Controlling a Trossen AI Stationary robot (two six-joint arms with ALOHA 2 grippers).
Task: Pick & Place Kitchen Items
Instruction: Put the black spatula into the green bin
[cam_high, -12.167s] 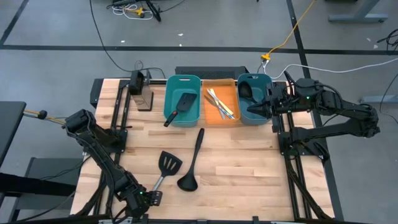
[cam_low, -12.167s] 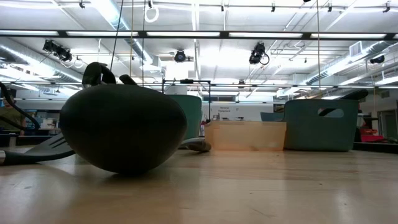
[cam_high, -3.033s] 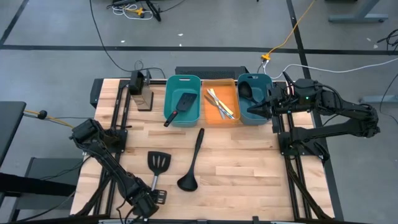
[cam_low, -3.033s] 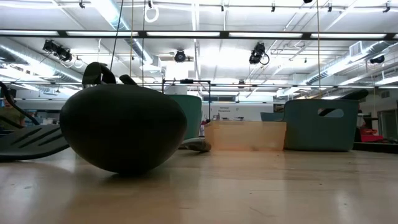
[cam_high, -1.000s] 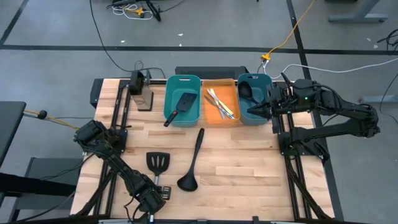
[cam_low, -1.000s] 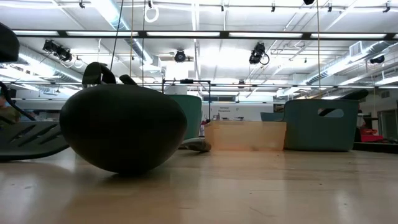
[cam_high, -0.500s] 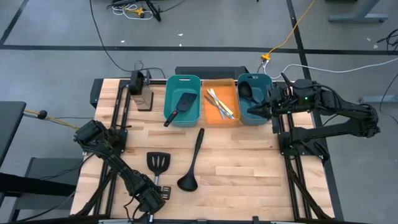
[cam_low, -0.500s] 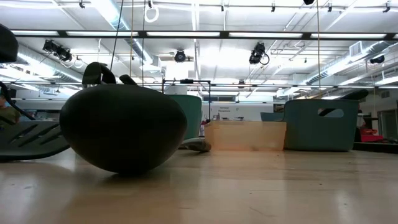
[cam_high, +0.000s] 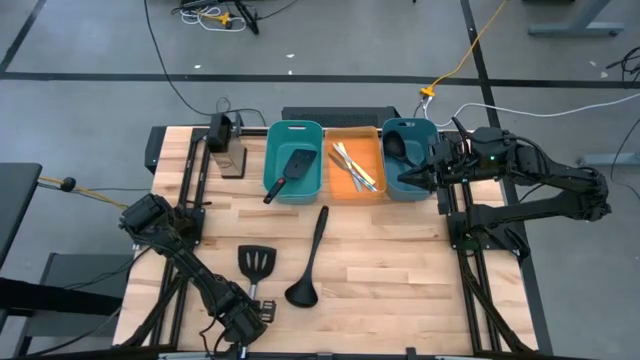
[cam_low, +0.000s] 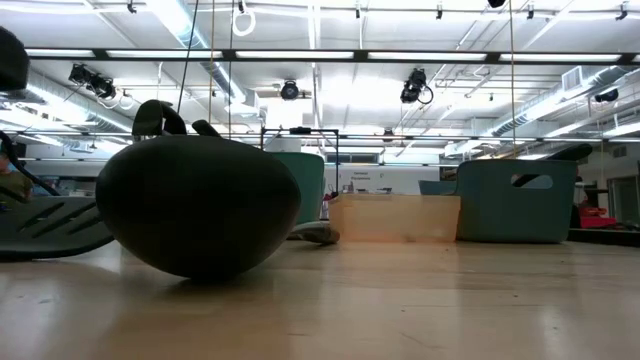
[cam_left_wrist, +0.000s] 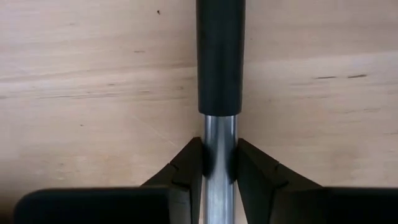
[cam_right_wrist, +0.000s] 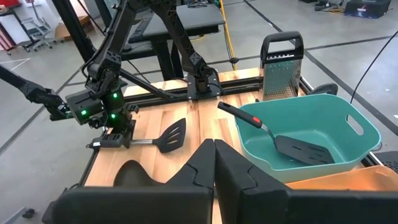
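Left claw (cam_left_wrist: 219, 163) pinched on spatula (cam_high: 252, 268) handle, low on desk (cam_high: 400, 270) near front; right claw (cam_right_wrist: 213, 163) closed, empty, by bins.

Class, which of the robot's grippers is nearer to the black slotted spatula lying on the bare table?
The left. The left gripper is shut on the spatula at its metal handle, at the table's near edge. The right gripper waits by the far teal bin, well away.

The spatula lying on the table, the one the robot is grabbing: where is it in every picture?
High view: spatula near the front, handle in the left gripper.
Low view: its slotted blade at far left.
Left wrist view: its handle between the fingers.
Right wrist view: left of middle.
Shared landmark: the ladle beside it.
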